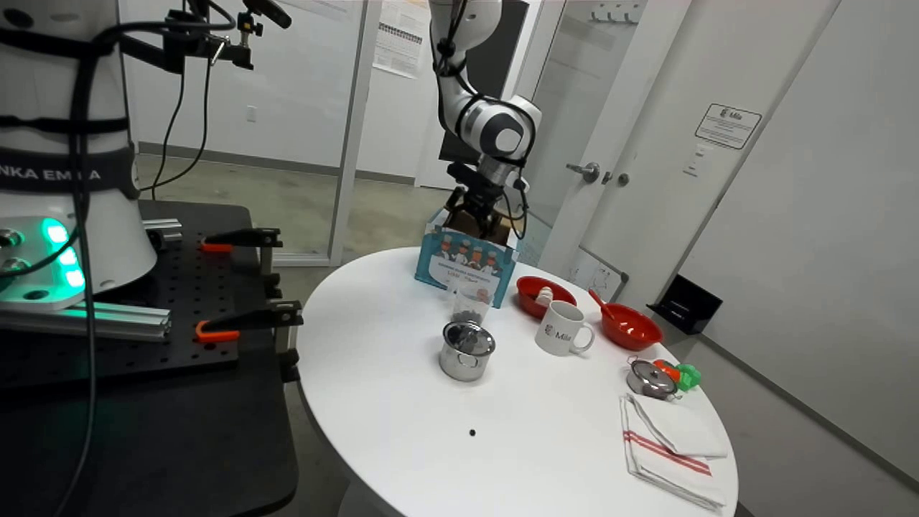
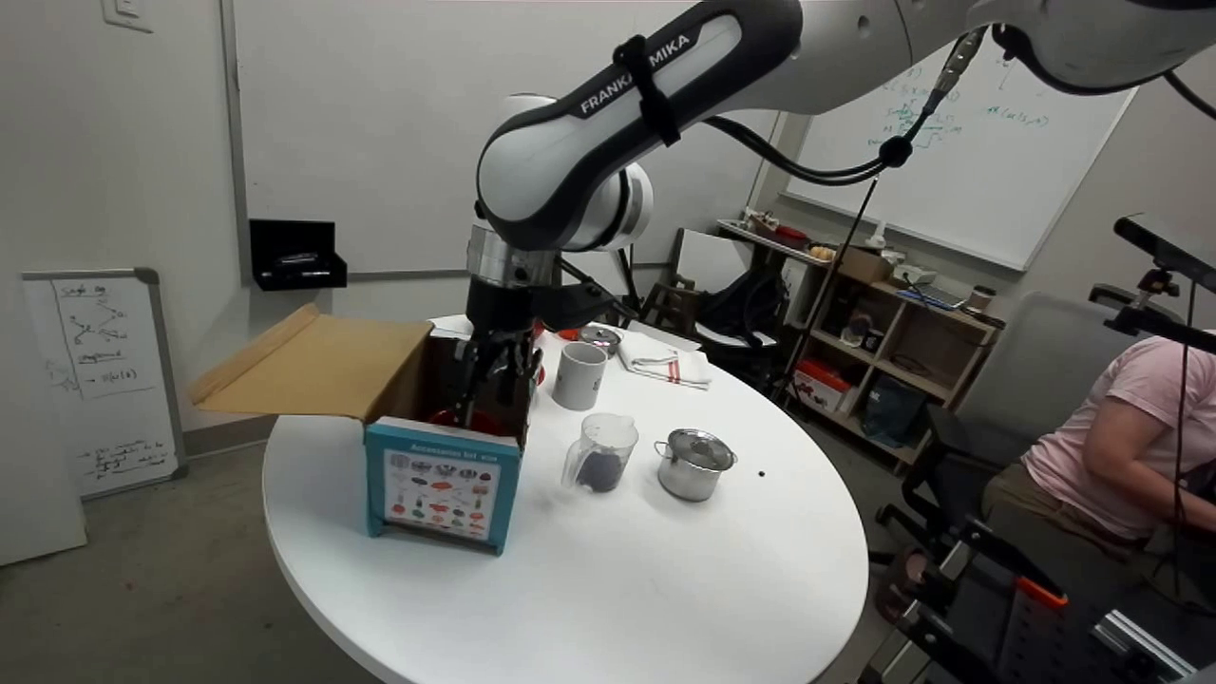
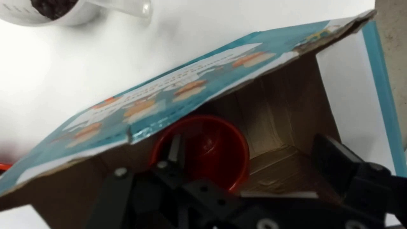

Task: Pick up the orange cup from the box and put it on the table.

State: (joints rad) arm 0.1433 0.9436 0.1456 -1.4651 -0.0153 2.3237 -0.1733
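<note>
The orange cup (image 3: 216, 152) looks deep red in the wrist view and stands mouth-up inside the box (image 3: 190, 92). Its red rim also shows inside the box in an exterior view (image 2: 486, 424). The box has blue printed sides and stands on the round white table (image 1: 402, 416). My gripper (image 3: 252, 146) is open and reaches down into the box. One finger is over or inside the cup's mouth; the other is apart from the cup, to its right in the wrist view. Whether a finger touches the cup cannot be told. The near part of the cup is hidden behind the gripper.
A brown flap (image 2: 323, 366) sticks out from the box. A clear measuring cup (image 2: 603, 451) stands close by the box, with a lidded metal pot (image 2: 696, 464) beyond. A white mug (image 1: 560, 329), red bowls (image 1: 633, 329), a small pot (image 1: 650, 380) and a towel (image 1: 671, 449) lie farther along.
</note>
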